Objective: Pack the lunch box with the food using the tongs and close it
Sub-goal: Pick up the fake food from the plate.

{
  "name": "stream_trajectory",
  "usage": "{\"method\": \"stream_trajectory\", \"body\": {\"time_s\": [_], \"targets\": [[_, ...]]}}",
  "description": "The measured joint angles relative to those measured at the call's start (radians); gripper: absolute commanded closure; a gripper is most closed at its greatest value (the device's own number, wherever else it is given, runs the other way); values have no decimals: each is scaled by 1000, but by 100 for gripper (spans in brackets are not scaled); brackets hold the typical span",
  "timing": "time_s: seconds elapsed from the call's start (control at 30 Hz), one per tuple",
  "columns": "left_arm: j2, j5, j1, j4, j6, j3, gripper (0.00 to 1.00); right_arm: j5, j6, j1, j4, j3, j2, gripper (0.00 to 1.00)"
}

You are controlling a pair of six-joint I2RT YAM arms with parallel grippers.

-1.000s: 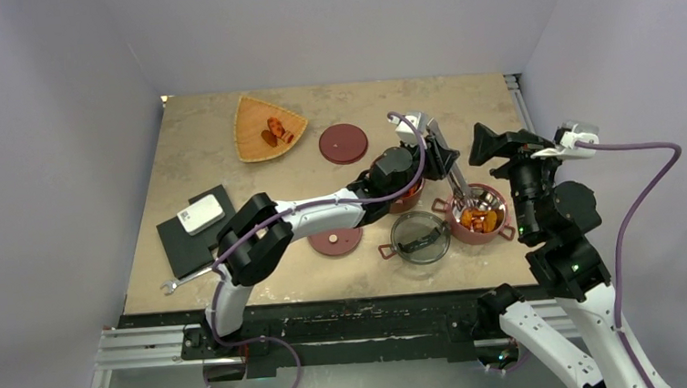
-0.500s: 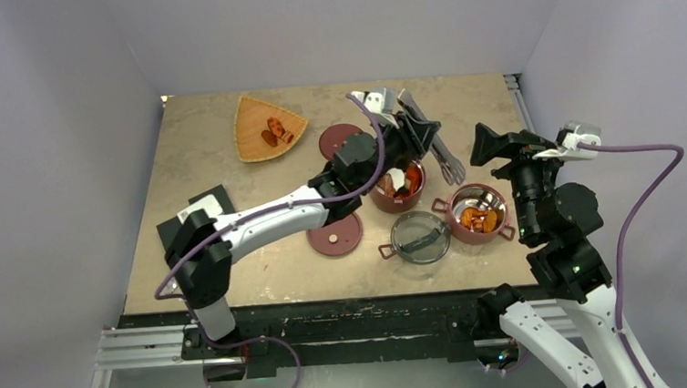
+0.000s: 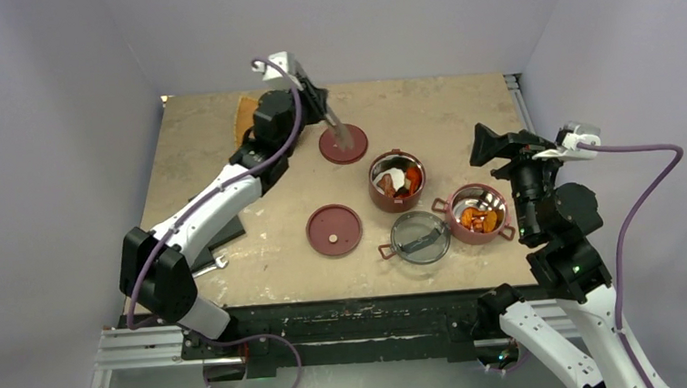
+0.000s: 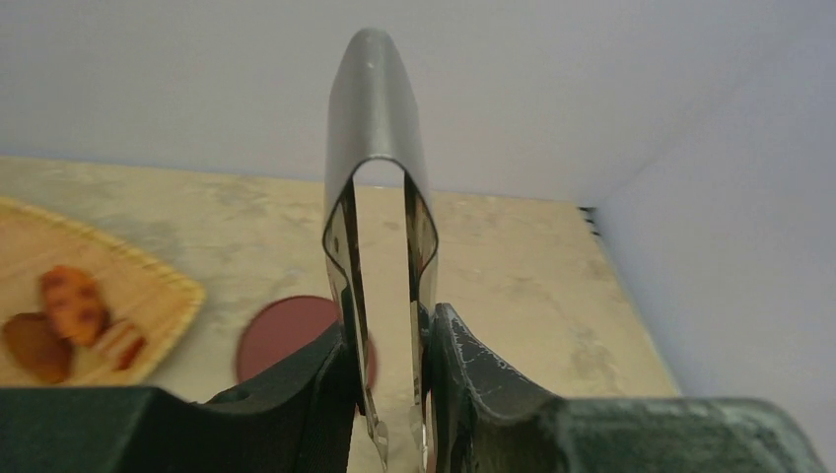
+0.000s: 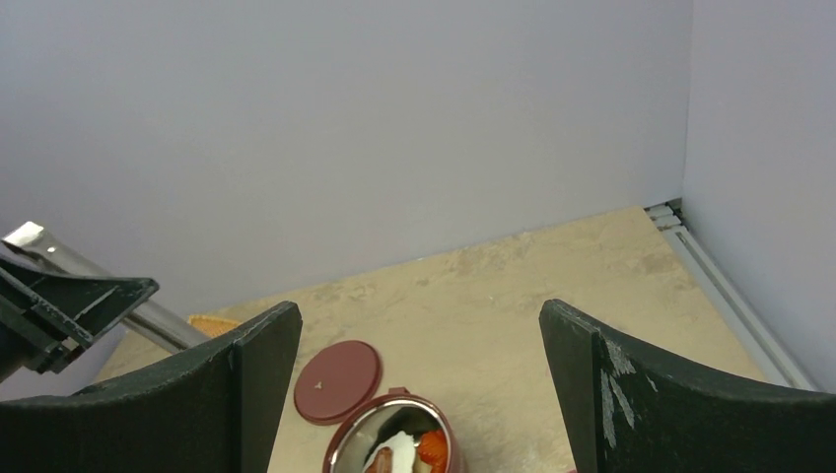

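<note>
My left gripper (image 3: 308, 101) is shut on the silvery tongs (image 4: 379, 187), whose joined end sticks up in the left wrist view. Their tips (image 3: 345, 139) hang over the far dark-red disc lid (image 3: 344, 146). Left of it lies the orange tray (image 4: 148, 296) with brown and orange food (image 4: 69, 304); my arm mostly hides the tray from above. One lunch box bowl (image 3: 396, 179) holds white, red and brown pieces, the other (image 3: 479, 212) holds orange ones. My right gripper (image 5: 419, 330) stands open, raised above the bowl (image 5: 394, 443).
A second dark-red lid (image 3: 334, 228) and the smoky clear lid (image 3: 420, 236) lie in front of the bowls. A small wrench (image 3: 219, 260) and a black pad (image 3: 228, 231) lie by the left arm. Grey walls close in the back and sides.
My left arm has swung left and back with the tongs, from above the right bowl to above the far disc lid beside the tray. The right arm has not moved.
</note>
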Motion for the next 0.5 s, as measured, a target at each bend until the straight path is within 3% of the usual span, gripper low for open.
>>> {"method": "stream_trajectory", "body": {"time_s": [0.23,0.5], "targets": [[-32,-4,219,-20,-3,-71,68,-3,6,0,0,-1,0,5],[34,-8,327,0,39,-45,66,-3,6,0,0,-1,1,6]]}}
